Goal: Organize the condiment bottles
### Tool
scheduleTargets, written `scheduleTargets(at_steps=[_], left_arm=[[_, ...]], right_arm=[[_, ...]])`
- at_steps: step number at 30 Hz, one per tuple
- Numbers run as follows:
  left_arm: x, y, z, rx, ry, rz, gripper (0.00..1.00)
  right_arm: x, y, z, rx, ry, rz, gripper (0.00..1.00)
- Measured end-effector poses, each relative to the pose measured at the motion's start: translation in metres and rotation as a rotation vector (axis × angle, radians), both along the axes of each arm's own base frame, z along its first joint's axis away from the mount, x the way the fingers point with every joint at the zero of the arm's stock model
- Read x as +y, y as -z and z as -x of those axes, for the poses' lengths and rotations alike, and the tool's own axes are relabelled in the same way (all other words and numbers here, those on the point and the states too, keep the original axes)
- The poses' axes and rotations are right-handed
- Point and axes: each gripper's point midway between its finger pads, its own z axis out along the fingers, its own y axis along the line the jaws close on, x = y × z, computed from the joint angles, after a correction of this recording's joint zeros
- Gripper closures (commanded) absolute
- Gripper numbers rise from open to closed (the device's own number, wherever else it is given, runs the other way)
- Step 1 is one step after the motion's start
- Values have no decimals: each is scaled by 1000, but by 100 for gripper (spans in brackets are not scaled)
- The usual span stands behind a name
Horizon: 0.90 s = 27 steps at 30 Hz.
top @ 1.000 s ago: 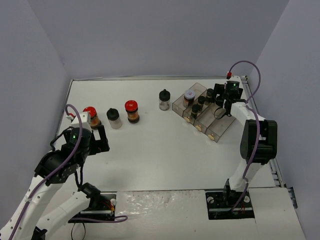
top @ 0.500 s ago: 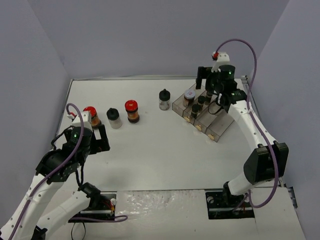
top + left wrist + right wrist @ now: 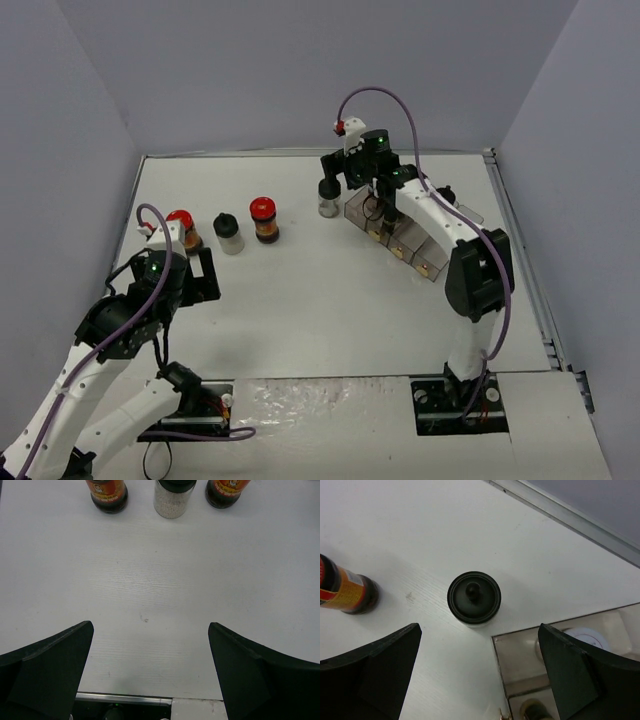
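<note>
Four condiment bottles stand in a row at the back left: a red-capped one [image 3: 183, 228], a black-capped clear jar with white contents [image 3: 228, 235], a second red-capped one [image 3: 264, 220] and a black-capped jar [image 3: 328, 198]. My right gripper [image 3: 350, 180] hovers open above that last jar [image 3: 473, 596], which lies ahead of its open jaws [image 3: 479, 630]. My left gripper [image 3: 205, 272] is open and empty [image 3: 151, 625], on the near side of the two red-labelled bottles [image 3: 107, 492] [image 3: 227, 490] and the clear jar [image 3: 173, 497]. More jars sit in the tray, partly hidden by the right arm.
A clear plastic compartment tray [image 3: 420, 250] lies at the back right, running diagonally; its corner [image 3: 555, 650] shows in the right wrist view with a white-lidded jar [image 3: 587, 637] inside. Grey walls enclose the table on three sides.
My right arm has swung left from the far right end of the tray to above the black-capped jar beside the tray. The left arm has barely moved.
</note>
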Motion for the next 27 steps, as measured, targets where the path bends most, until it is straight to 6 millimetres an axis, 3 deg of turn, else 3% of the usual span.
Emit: scheduleTargets(at_steps=[6, 14, 19, 23, 27], left_arm=[[3, 2, 3, 12, -7, -13, 3], [8, 3, 4, 18, -23, -34, 3], [10, 4, 3, 21, -35, -45, 3], [11, 4, 2, 26, -44, -45, 3], [11, 5, 2, 30, -46, -47, 3]], right_arm=[[20, 56, -15, 81, -56, 45, 0], [36, 75, -32, 88, -88, 42, 1], [41, 91, -42, 98, -89, 45, 8], [43, 103, -45, 112, -89, 49, 30], [43, 109, -45, 123, -88, 50, 63]])
